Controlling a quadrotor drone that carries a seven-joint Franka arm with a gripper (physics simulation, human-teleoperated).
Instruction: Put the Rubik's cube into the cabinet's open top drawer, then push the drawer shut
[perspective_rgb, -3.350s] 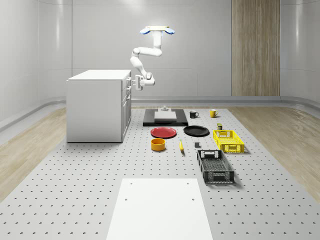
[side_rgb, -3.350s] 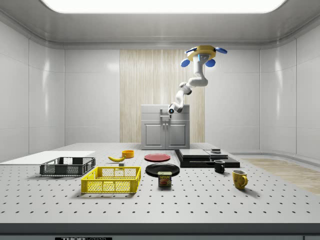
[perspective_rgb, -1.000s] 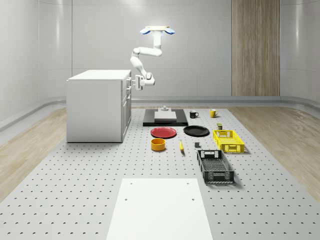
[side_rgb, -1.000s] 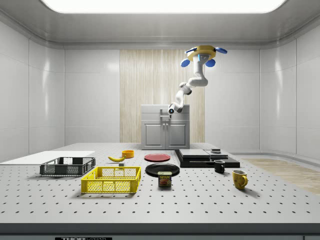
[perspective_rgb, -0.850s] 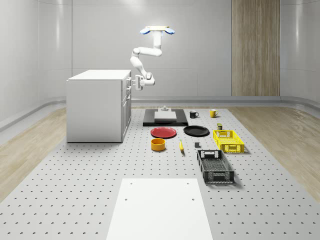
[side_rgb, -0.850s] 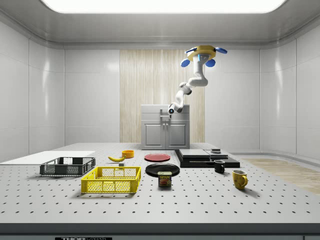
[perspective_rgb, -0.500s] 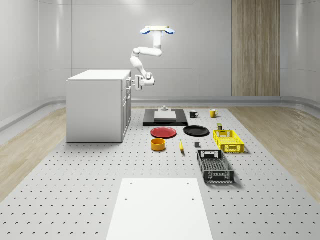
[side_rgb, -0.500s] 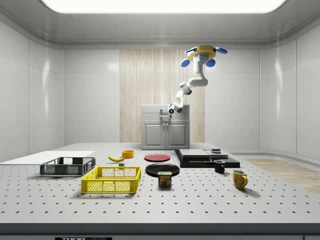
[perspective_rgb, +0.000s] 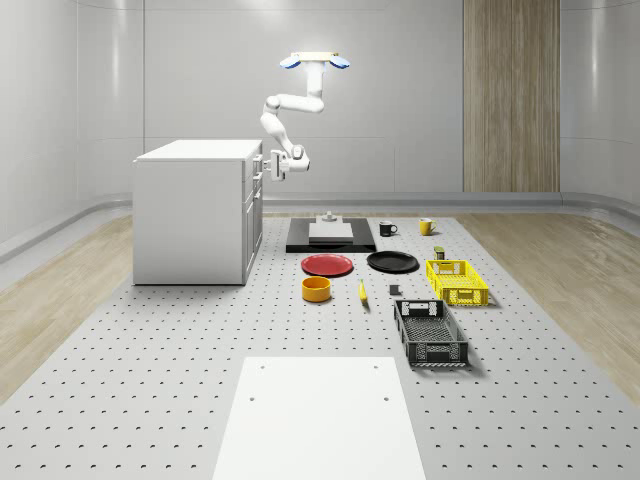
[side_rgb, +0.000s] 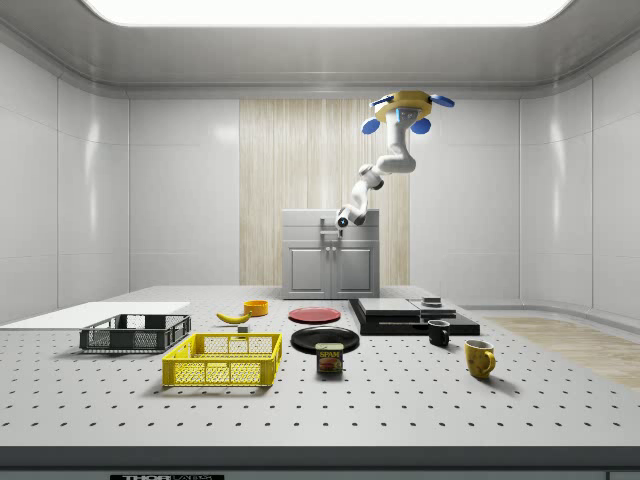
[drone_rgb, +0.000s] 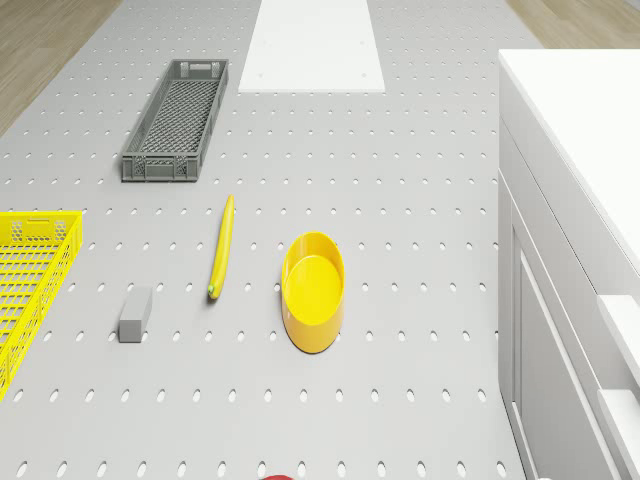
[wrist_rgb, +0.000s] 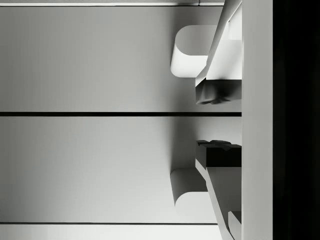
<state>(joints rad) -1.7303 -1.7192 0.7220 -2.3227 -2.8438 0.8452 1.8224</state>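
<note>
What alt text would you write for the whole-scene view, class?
A hovering drone reaches its arm down, its gripper against the white cabinet's upper front. Plates, a bowl, mugs and crates lie on the pegboard floor.

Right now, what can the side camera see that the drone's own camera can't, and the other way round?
The side view takes in the flying drone itself, hovering in front of the white cabinet with its fingers at the top drawer. It also has the red plate, black plate, tin can and two mugs, black and yellow. The drone view looks down into the round yellow bowl and onto the cabinet's flat top. Both share the bowl, yellow banana, yellow wire basket and grey mesh crate.
</note>
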